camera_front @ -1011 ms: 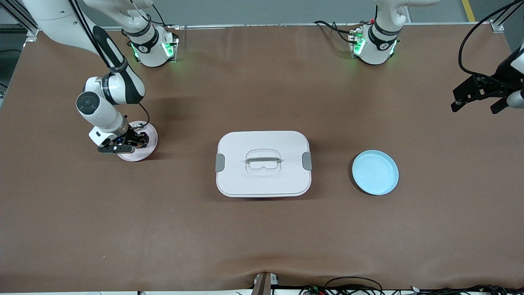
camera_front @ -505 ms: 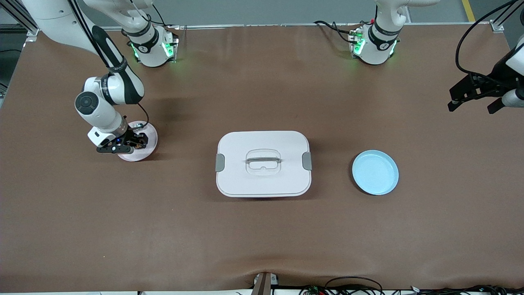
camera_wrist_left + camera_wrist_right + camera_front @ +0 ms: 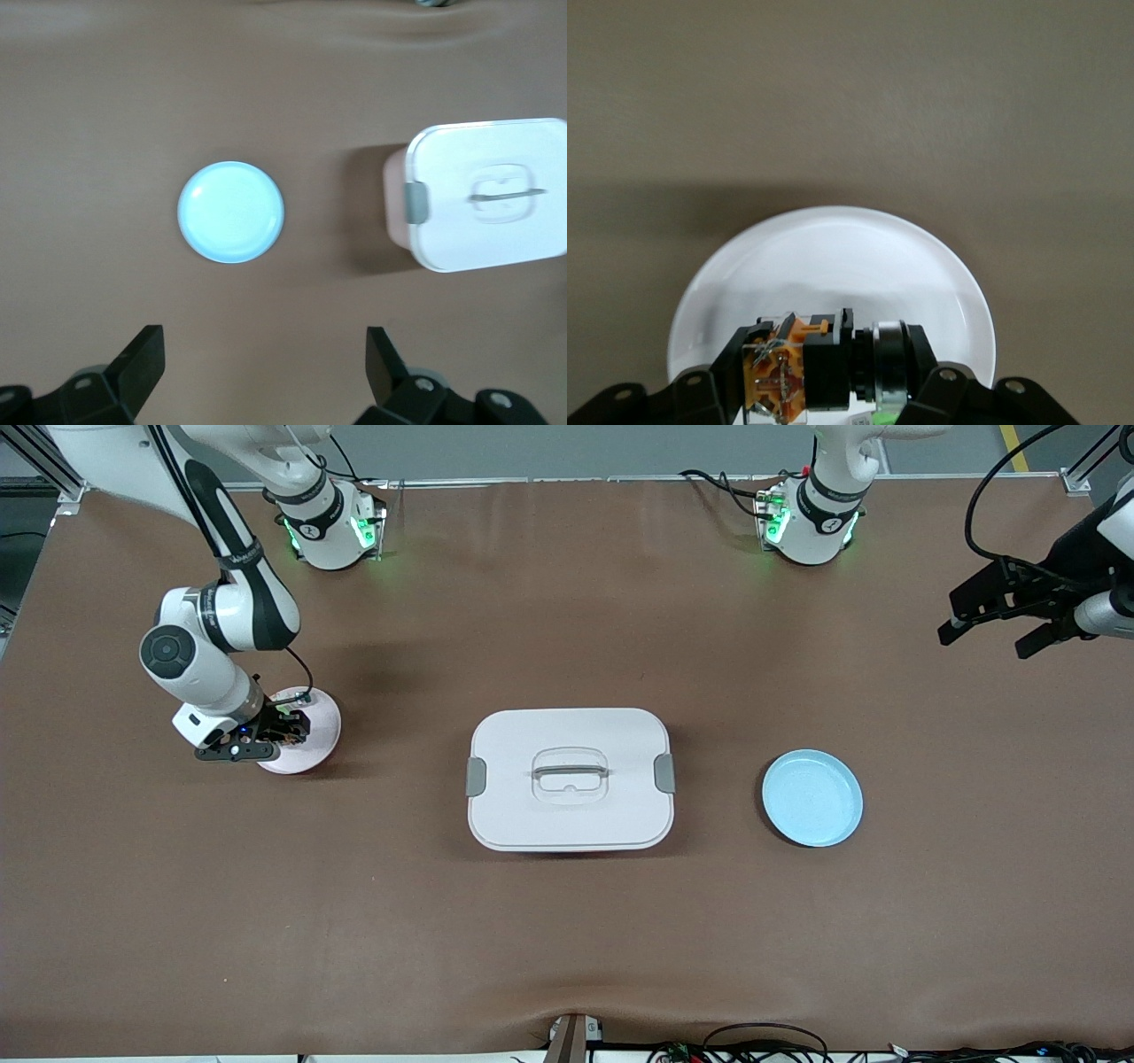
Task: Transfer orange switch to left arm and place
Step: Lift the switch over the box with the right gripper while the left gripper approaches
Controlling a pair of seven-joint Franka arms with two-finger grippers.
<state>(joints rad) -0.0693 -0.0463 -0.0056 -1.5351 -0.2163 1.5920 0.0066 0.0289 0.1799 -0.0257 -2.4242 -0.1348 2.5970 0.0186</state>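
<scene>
My right gripper [image 3: 285,729] is shut on the orange switch [image 3: 824,363], a small black part with an orange end, and holds it just above the pink plate [image 3: 317,731] at the right arm's end of the table. In the right wrist view the plate [image 3: 833,257] looks white under the switch. My left gripper [image 3: 983,629] is open and empty, up in the air over the left arm's end of the table. The white lidded box [image 3: 570,778] sits at the table's middle and also shows in the left wrist view [image 3: 487,195].
A light blue plate [image 3: 812,797] lies between the box and the left arm's end; it also shows in the left wrist view [image 3: 231,212]. A bit of green shows under the switch [image 3: 890,414]. Cables lie along the table edge nearest the front camera.
My right gripper has shifted a little with the switch in it, away from the box, above the pink plate. My left gripper has moved inward and slightly toward its base.
</scene>
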